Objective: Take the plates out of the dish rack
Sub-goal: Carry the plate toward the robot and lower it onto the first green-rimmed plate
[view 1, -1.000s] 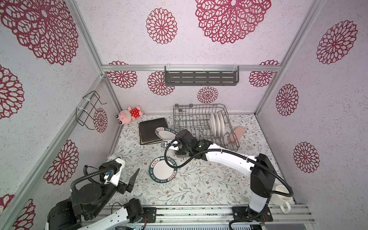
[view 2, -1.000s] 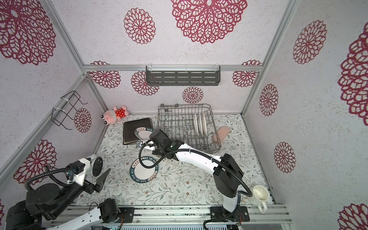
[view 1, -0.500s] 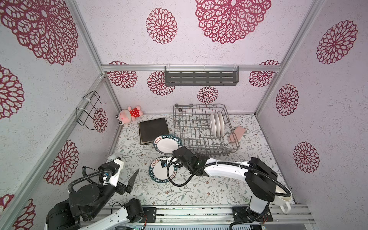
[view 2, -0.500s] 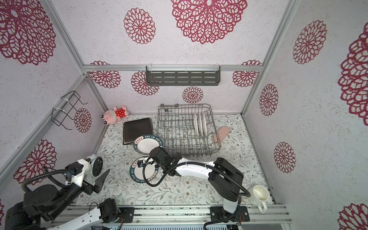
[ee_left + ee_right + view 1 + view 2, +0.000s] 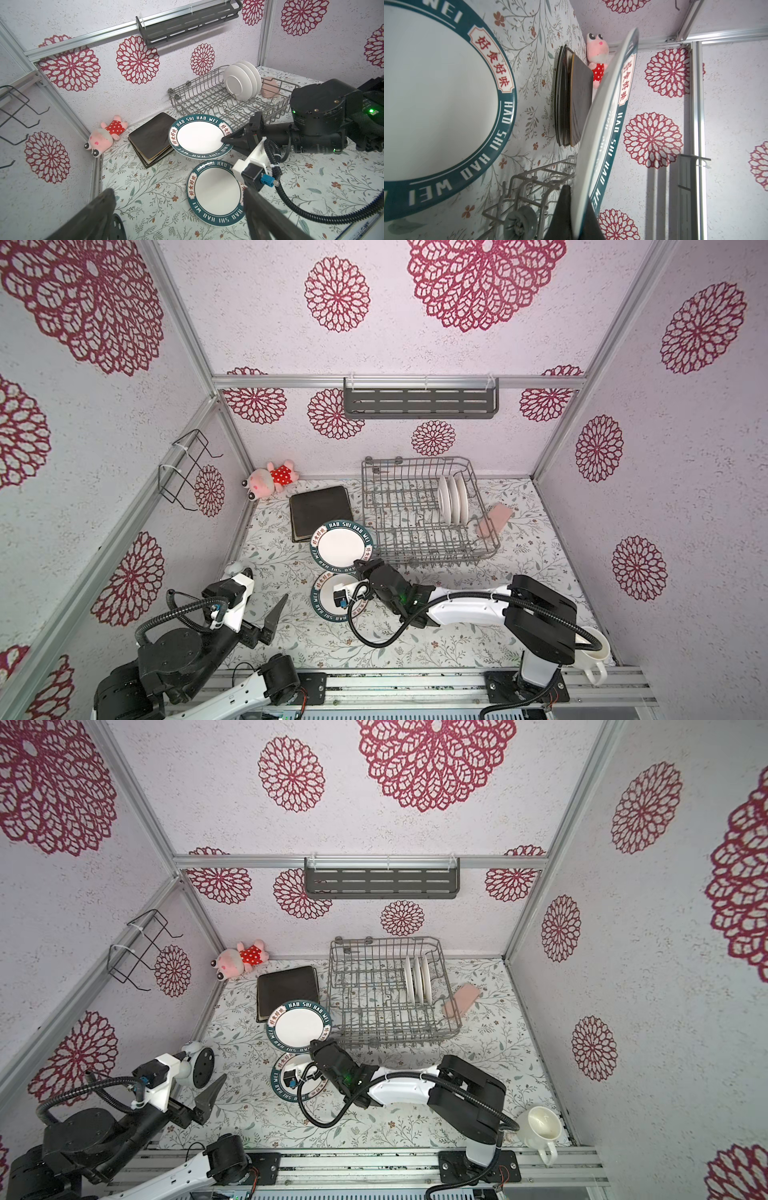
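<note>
Teal-rimmed plate (image 5: 341, 546) pinched by right gripper (image 5: 226, 139).
Tilted a second ago, now level beyond the fingers (image 5: 236, 141); second plate (image 5: 216, 191) lies nearer the front; left gripper (image 5: 177, 191) stays spread.

- The table (image 5: 457, 639) on my feed wears a pale cloth printed with leaves and small flowers.
- The dish rack (image 5: 415, 514) stands at the back, right of centre.
- Just left of it I see a stack of dark square plates (image 5: 318, 506).
- A teal-rimmed round plate (image 5: 216, 191) lies flat nearer the front.
- A pink plush toy (image 5: 270, 481) lies in the back left corner.
- A pink block (image 5: 494, 518) sits against the rack's right side.
- A white mug (image 5: 540, 1125) stands at the front right corner.
- By the left edge sits a small white-and-black round object (image 5: 199, 1067); I can't tell what it is.
</note>
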Controlling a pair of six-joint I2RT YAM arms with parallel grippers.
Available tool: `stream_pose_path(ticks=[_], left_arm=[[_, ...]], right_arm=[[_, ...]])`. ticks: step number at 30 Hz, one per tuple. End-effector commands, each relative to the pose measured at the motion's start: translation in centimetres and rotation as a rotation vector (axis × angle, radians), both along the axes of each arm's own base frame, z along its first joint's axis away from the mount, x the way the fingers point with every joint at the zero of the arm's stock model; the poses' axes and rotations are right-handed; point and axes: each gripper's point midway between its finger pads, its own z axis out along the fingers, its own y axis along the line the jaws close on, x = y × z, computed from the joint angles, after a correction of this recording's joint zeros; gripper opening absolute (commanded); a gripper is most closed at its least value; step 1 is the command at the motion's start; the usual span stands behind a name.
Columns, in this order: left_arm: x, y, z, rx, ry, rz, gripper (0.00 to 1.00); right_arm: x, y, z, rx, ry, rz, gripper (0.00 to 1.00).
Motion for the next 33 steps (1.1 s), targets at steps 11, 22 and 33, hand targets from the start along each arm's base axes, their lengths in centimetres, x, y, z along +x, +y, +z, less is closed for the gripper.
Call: stream_pose_path(ticks=[11, 22, 33], left_arm=[[-0.3, -0.1, -0.3, -0.004, 0.001, -0.025, 0.97], [-0.3, -0.4, -0.3, -0.001, 0.005, -0.036, 0.97], [-0.6, -0.3, -0.3, -0.017, 0.000, -0.049, 0.97]], right_arm=[[-3.1, 1.8, 2.1, 0.090, -0.188, 0.084, 0.00], [-4.3, 1.1, -0.3, 0.040, -0.181, 0.084, 0.00], [-6.2, 1.7, -2.8, -0.006, -0.169, 0.113, 0.00]])
